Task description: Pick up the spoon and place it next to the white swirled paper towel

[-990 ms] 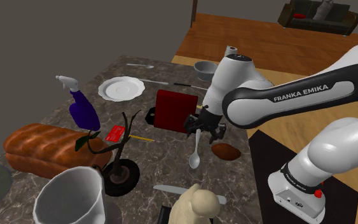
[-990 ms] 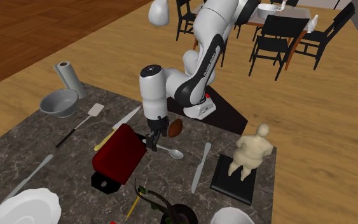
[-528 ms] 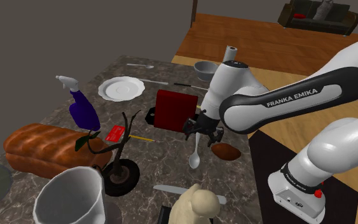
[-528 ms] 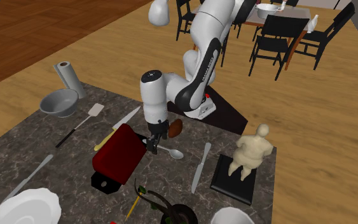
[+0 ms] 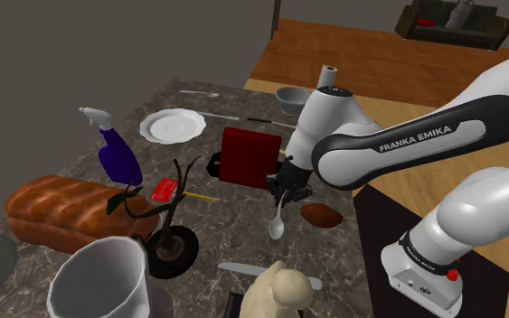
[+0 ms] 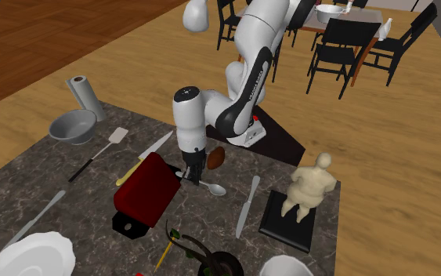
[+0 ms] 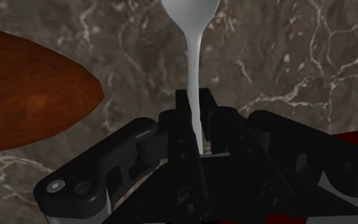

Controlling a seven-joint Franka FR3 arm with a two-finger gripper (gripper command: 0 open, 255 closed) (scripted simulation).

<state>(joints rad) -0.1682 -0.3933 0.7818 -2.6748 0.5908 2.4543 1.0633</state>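
Wrist view: claw (image 7: 194,108) clasps one spoon (image 7: 192,38) beside one brown object (image 7: 31,95).

The hand (image 5: 289,189) clasps the handle of the spoon (image 5: 278,225) at the table (image 5: 234,240), between a red box (image 5: 246,155) and a brown oval object (image 5: 320,215).

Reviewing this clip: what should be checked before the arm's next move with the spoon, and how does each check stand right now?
1. Grip: the gripper clasps the spoon by its handle: ok.
2. Spoon off the marble tabletop: not ok.
3. Paper towel roll located, upright at the far corner beside the grey bowl: ok.
4. Bare tabletop beside the roll, toward the spatula: ok.
5. Low route free: the dark red box stands close beside the gripper, and the knife and spatula lie on the way, so lifting first seems wise: not ok.
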